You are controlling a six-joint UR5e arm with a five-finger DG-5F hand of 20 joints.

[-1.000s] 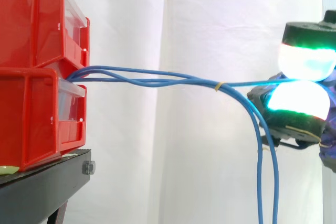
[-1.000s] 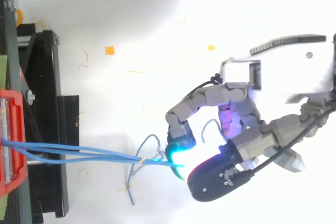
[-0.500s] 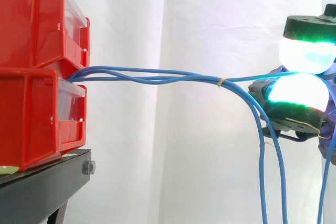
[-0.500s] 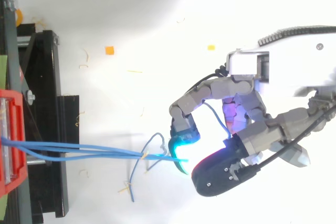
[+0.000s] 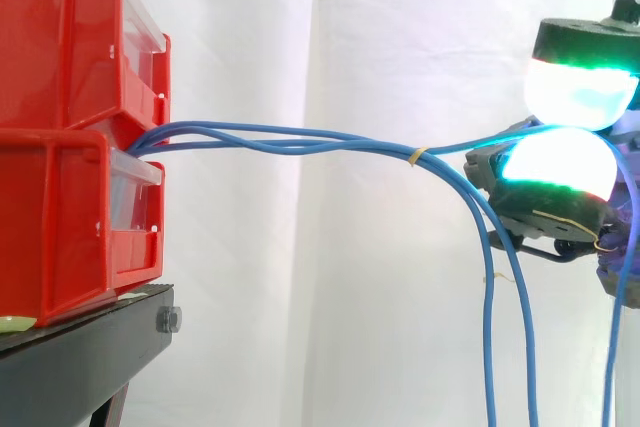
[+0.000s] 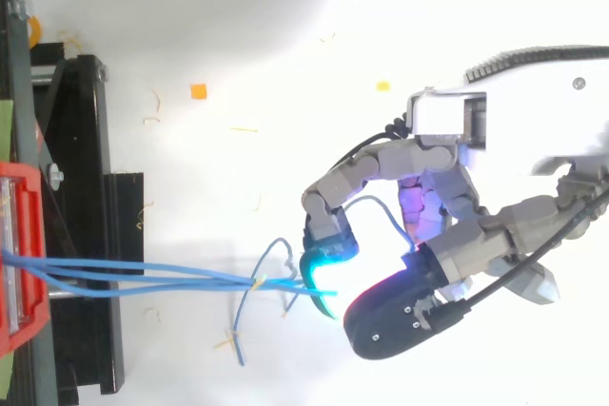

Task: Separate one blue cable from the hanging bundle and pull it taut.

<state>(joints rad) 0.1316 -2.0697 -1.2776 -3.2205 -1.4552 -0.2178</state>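
Several blue cables come out between the two stacked red bins and run right to a yellow tie. Past the tie, two cables curve down and hang. One blue cable runs on, rising slightly, into my hand at the right edge. The hand is shut on it, the cable pinched between two glowing fingertip pads. In the top view the hand reaches left, and the cable meets its cyan fingertip.
The bins stand on a black stand at the left. A white curtain hangs behind. On the white floor below lie small scraps and an orange bit. The pinched cable's free end hangs by the hand's right side.
The hand first drew slightly right, then shifted back a little left and up. The pinched cable now rises toward the pads, and the bundle bows a bit more.
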